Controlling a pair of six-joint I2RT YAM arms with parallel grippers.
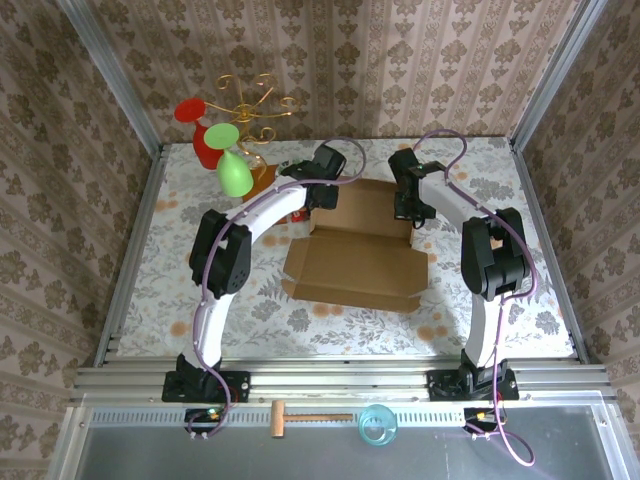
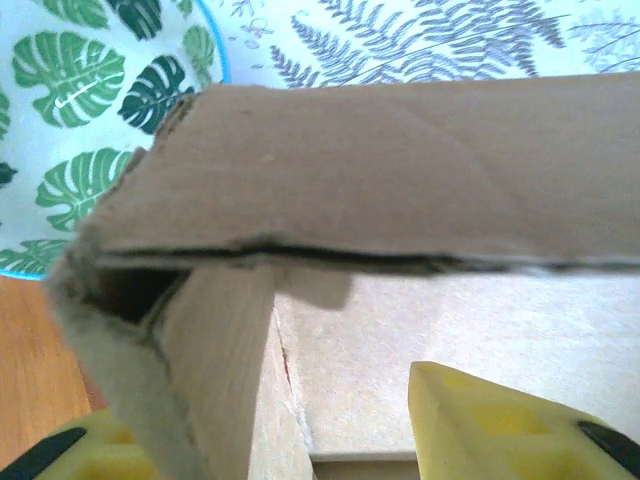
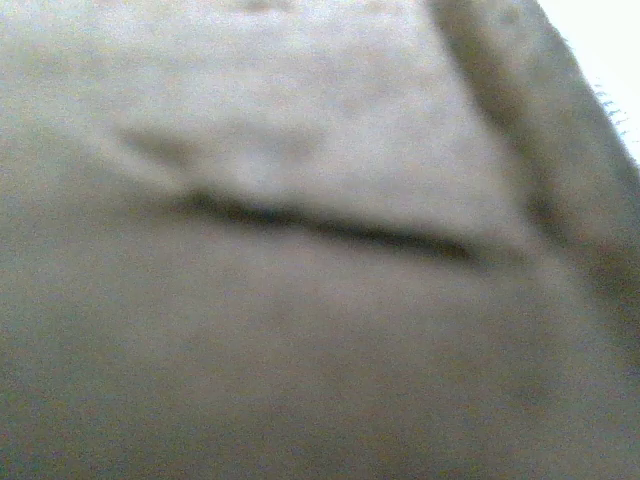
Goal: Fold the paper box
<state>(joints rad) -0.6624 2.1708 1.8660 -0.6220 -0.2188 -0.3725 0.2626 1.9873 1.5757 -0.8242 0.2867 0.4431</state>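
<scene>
Nearest, on the side of the paper box (image 1: 355,265) toward the arm bases, a wooden mallet (image 1: 305,417) and a teal ring (image 1: 377,425) are seen on the rail, well apart from the box. The box itself is laid on the table between the two arms, its near panel flat with small flaps spread and its far part raised into a wall.

At the box's far left corner the left gripper (image 1: 320,192) is placed. In its wrist view the yellow fingers (image 2: 500,420) are held wide apart, astride the upright corner wall, with a gap left on the inner side, so nothing is judged to be clamped. At the far right corner the right gripper (image 1: 408,208) is brought close against the cardboard. How far it is parted cannot be told, as only blurred board with a dark crease is given there. Beyond the box's far left corner a gold wire stand (image 1: 250,105) with red and green glasses is set.

The step in hand is judged to be the forming of the far wall and its corners. Next, both corners should be pinched and the wall pressed along its crease evenly, so that the box is not skewed.
</scene>
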